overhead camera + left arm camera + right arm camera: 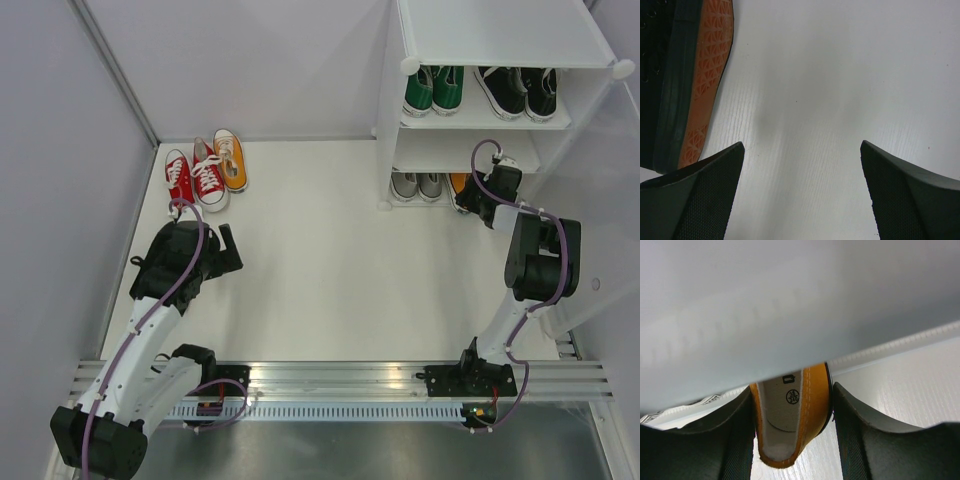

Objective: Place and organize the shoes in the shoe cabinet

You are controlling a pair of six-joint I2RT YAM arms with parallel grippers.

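Observation:
The white shoe cabinet (500, 35) stands at the back right. A green pair (433, 90) and a black pair (518, 92) sit on an upper tier, and a grey pair (417, 186) on the bottom tier. My right gripper (478, 197) is at the bottom tier, shut on the heel of an orange shoe (458, 186). In the right wrist view the shoe (812, 400) sits between the fingers (855, 440), its front hidden under a shelf panel (790, 300). A red pair (195, 178) and a second orange shoe (231, 159) lie at the back left. My left gripper (230, 250) is open and empty just in front of them.
The left wrist view shows bare white floor between my open left gripper (802, 150) fingers and a shoe's orange-brown tread sole (707, 75) at the upper left. Grey walls close off the left and back. A metal rail (340, 380) runs along the near edge.

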